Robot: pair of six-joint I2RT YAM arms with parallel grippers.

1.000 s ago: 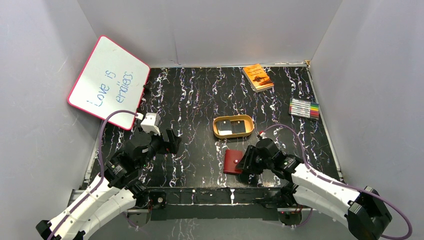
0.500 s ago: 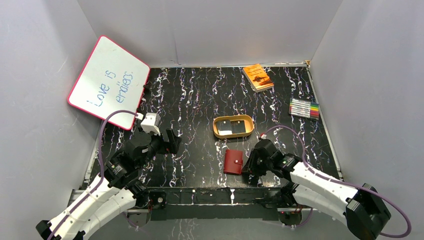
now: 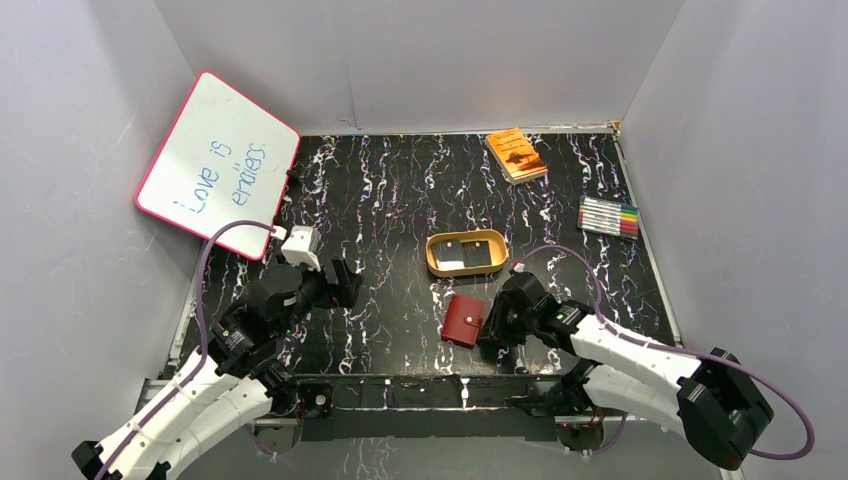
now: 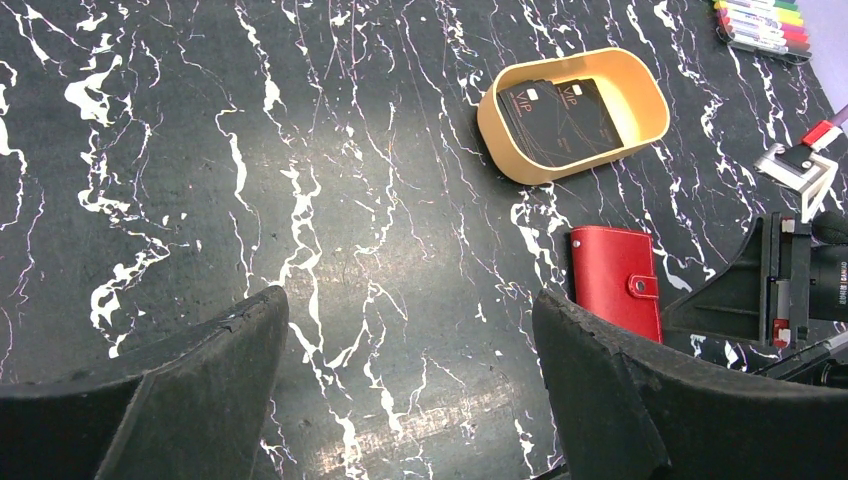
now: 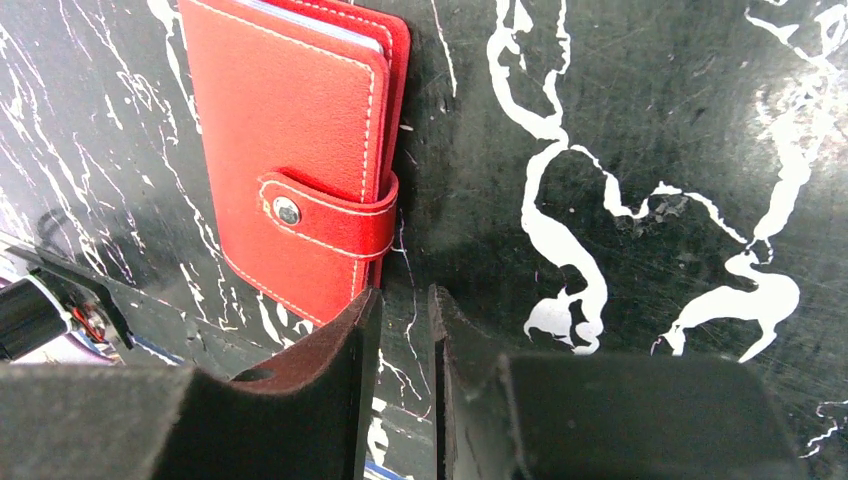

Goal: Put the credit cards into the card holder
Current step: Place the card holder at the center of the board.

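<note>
The card holder (image 3: 463, 320) is a red snap wallet lying shut and slightly tilted on the black marbled table, also in the left wrist view (image 4: 615, 280) and the right wrist view (image 5: 290, 150). Two dark credit cards (image 3: 465, 252) (image 4: 560, 112) lie in a gold oval tray. My right gripper (image 3: 490, 328) (image 5: 405, 295) sits low at the holder's right edge, by the snap tab. Its jaws are a narrow gap apart with only table between them. My left gripper (image 3: 345, 285) (image 4: 410, 300) hangs wide open and empty, left of the holder.
The gold tray (image 3: 435, 262) (image 4: 520, 165) stands just beyond the card holder. A pink-framed whiteboard (image 3: 218, 165) leans at the left wall. An orange book (image 3: 516, 153) lies at the back and a pack of markers (image 3: 609, 216) (image 4: 765, 22) at the right.
My right gripper has narrowed its jaws and come down a little at the card holder's right side. The holder has turned a little and now lies tilted. The left arm has not moved.
</note>
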